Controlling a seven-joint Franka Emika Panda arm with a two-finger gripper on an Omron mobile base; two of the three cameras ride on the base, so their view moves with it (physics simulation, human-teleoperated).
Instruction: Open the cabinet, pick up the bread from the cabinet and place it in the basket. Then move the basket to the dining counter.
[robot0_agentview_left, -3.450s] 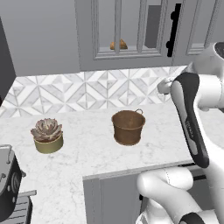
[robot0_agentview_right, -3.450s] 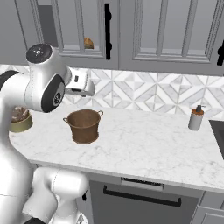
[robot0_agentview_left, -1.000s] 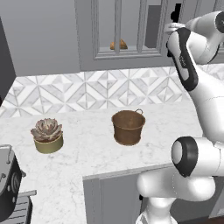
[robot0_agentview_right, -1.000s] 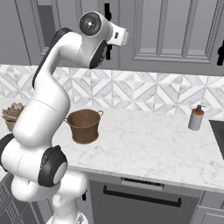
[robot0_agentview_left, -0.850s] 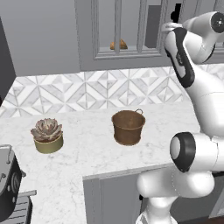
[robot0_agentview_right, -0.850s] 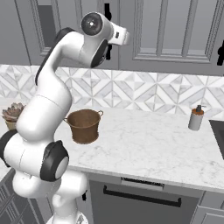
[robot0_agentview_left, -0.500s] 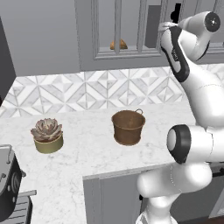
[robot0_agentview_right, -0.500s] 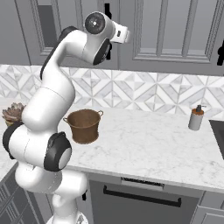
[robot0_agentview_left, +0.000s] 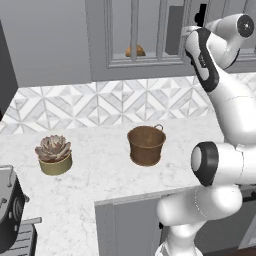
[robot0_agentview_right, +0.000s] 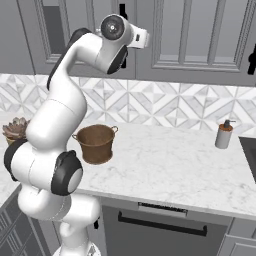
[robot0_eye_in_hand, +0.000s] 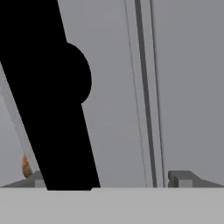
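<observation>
Between the two small dark fingertips (robot0_eye_in_hand: 38, 178) at the bottom of the hand view, the cabinet's long black bar handle (robot0_eye_in_hand: 52, 100) is rising as a broad, flat, matte slab with a rounded mounting boss bulging from one side. It is sitting close beside one tip and well apart from the other, so the fingers are standing spread, gripping nothing. Behind them the smooth grey door of the cabinet (robot0_eye_in_hand: 183, 87) is showing its framed, grooved edge. A thin golden-brown sliver of the bread (robot0_eye_in_hand: 26, 166) is peeking out just past the near fingertip, mostly cut off by the handle.

From the left base view, the rounded loaf is lying behind the glass panes and mullions, to the side of the raised hand, and the round brown basket (robot0_agentview_left: 146, 145) with its thin wire loop is sitting far below the fingers on the veined white marble. An olive pot with a pinkish succulent (robot0_agentview_left: 53, 155) is standing well apart from it.

From the right base view, a small soap bottle (robot0_agentview_right: 224, 134) is appearing at the counter's far side. The gripper (robot0_agentview_right: 142, 38) is partly hidden against the door there.
</observation>
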